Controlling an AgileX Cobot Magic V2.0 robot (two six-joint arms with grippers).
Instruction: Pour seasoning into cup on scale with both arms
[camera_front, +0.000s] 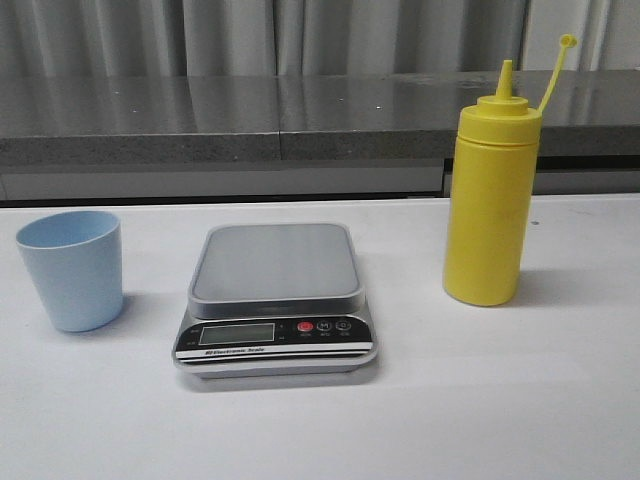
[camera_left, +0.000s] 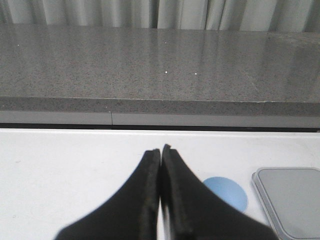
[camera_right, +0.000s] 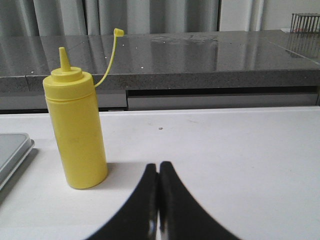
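The yellow squeeze bottle (camera_front: 492, 200) stands upright at the right of the white table, its cap hanging off on its strap. The pale blue cup (camera_front: 71, 268) stands upright at the left. The scale (camera_front: 275, 295) sits between them with nothing on its grey platform. Neither gripper shows in the front view. My left gripper (camera_left: 160, 151) is shut and empty; the cup (camera_left: 227, 192) and a scale corner (camera_left: 292, 200) show beyond it. My right gripper (camera_right: 159, 167) is shut and empty, with the bottle (camera_right: 75, 135) standing apart from it.
A grey stone counter (camera_front: 250, 115) runs along the back above the table's far edge, with curtains behind it. A wire rack (camera_right: 305, 22) stands on the counter in the right wrist view.
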